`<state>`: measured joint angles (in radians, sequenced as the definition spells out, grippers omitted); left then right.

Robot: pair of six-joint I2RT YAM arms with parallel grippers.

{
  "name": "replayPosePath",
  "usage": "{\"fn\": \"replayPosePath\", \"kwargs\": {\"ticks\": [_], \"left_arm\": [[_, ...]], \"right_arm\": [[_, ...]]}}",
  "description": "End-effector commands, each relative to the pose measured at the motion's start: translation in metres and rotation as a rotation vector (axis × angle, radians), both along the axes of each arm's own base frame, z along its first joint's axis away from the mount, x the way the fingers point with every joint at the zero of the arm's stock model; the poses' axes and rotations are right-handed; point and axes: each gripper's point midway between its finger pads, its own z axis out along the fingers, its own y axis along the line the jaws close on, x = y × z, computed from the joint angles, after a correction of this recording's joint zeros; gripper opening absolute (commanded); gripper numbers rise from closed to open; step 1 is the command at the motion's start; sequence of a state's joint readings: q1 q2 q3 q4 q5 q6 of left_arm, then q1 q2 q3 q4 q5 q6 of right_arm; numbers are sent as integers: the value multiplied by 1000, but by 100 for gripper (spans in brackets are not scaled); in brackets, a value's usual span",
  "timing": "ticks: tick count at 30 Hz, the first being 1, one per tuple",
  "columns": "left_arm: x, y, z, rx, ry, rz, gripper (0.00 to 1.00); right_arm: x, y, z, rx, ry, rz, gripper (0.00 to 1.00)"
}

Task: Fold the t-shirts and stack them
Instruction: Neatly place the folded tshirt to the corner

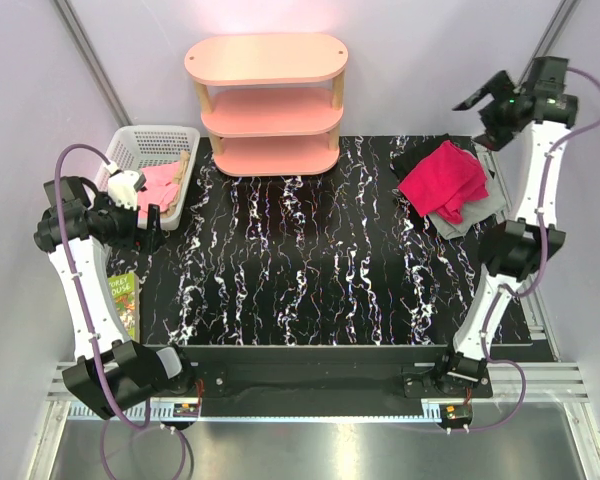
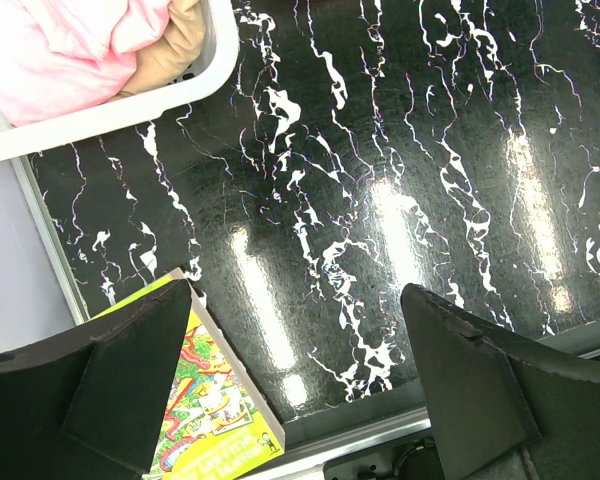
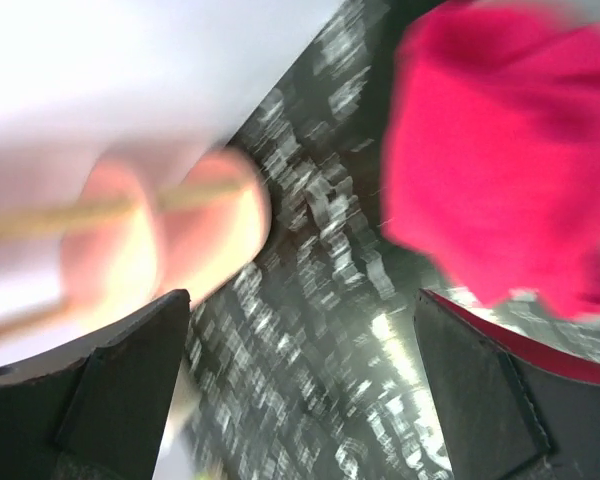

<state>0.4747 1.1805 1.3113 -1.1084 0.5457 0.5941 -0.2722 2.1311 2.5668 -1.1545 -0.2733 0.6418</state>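
Now my right claw [image 3: 300, 330] hangs wide and empty above the red shirt [image 1: 443, 180], bunched atop the grey shirt [image 1: 483, 212] at the table's [image 1: 300, 260] far right, likely stacked. My left claw [image 2: 300, 340] gapes empty near the basket [image 1: 155, 131], clear of that work.

Crumpled red t-shirt [image 1: 443, 180] atop grey t-shirt [image 1: 477, 213], far-right corner of the table [image 1: 280, 270]

On the green book [image 1: 125, 303], possibly "HOUSE".

T-shirts [image 1: 445, 182] far right on table [image 1: 300, 270]
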Motion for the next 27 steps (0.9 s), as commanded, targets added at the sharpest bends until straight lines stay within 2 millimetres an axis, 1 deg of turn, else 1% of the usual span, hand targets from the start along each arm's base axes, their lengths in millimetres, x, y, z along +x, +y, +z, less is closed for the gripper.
{"fn": "replayPosePath", "kwargs": {"ticks": [1, 2, 3, 5, 6, 7, 8, 9, 10, 11, 13, 14, 16, 19, 20, 23, 24, 25, 26, 27], "left_arm": [[6, 4, 12, 21, -42, 4, 92], [6, 5, 13, 27, -47, 1, 92], [5, 6, 13, 33, -45, 6, 92], [4, 6, 13, 39, -46, 6, 92], [4, 7, 13, 43, -45, 7, 92], [4, 7, 12, 43, -44, 10, 92], [5, 8, 13, 43, -45, 10, 92], [5, 8, 13, 46, -44, 12, 92], [4, 8, 12, 46, -42, 10, 92], [5, 9, 12, 47, -43, 12, 92], [3, 10, 11, 54, -37, 14, 92], [2, 11, 10, 58, -37, 12, 92], [1, 14, 8, 71, -33, 17, 92], [0, 14, 7, 71, -28, 17, 92], [1, 14, 7, 64, -30, 18, 92], [1, 11, 7, 50, -31, 16, 92], [1, 10, 7, 46, -32, 14, 92], [1, 10, 8, 42, -34, 17, 92], [1, 9, 8, 43, -36, 14, 92], [0, 9, 9, 41, -36, 16, 92]], "right_arm": [[28, 71, -54, 277, 65, 281, 100], [31, 71, -65, 288, 83, 281, 100], [33, 70, -84, 302, 124, 273, 100], [36, 61, -105, 279, 164, 235, 100], [36, 58, -121, 281, 201, 218, 100], [36, 52, -132, 271, 221, 192, 100], [38, 42, -144, 271, 239, 163, 100], [36, 37, -159, 277, 271, 140, 100], [38, 30, -169, 279, 283, 114, 100], [37, 20, -185, 285, 312, 87, 100], [37, 5, -202, 270, 340, 47, 100], [36, -5, -216, 278, 366, 22, 100], [35, -11, -225, 280, 378, 17, 100], [29, -16, -246, 246, 430, 14, 100], [26, -17, -260, 245, 461, 16, 100], [10, -13, -284, 249, 539, 51, 100], [7, -13, -285, 232, 548, 69, 100], [9, -12, -274, 220, 519, 82, 100], [9, -7, -267, 226, 504, 101, 100], [15, -4, -255, 220, 458, 126, 100]]}}
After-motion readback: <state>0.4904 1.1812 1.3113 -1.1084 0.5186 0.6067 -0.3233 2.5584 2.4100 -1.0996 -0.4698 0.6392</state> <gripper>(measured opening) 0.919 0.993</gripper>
